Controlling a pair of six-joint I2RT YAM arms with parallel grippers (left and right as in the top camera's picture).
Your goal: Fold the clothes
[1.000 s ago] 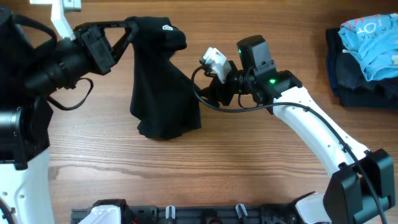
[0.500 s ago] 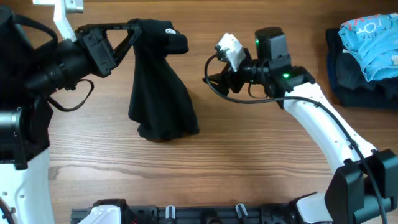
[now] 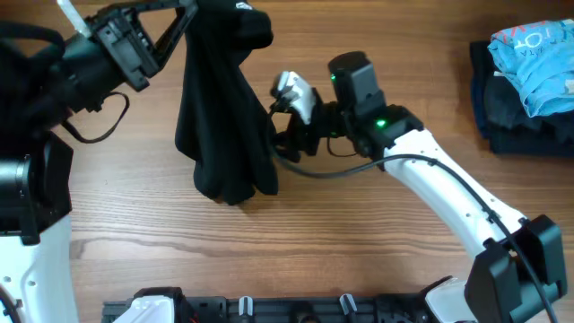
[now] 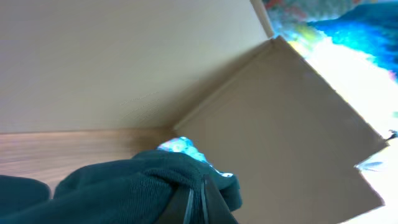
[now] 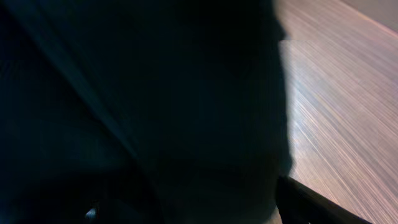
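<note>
The wooden table [image 3: 359, 224] takes up the whole overhead view, with one arm entering from each side. The black T-shirt [image 3: 220, 117] is the largest item here: it hangs as a bunched vertical column left of centre. Its upper end is lifted at the far edge of the table and its lower end hangs free above the wood. At the far right edge lies a dark navy folded stack [image 3: 502, 117]. A light-blue garment [image 3: 538, 63] with pink-and-white lettering lies on top of it. Both are well apart from the T-shirt. The left gripper [image 3: 190, 16] is at the top of the T-shirt. In the left wrist view its fingers [image 4: 189, 202] are pressed together with the black fabric [image 4: 118, 186] gathered around them, so this gripper is clenched on the T-shirt and carries its upper end. The right gripper [image 3: 280, 144] points left and sits against the right edge of the hanging fabric, at about mid-height. The right wrist view is almost filled by dark cloth [image 5: 137, 99], with bare wood showing only at the right. This gripper is open. A small white label mark [image 3: 239, 5] shows at the top of the T-shirt.
</note>
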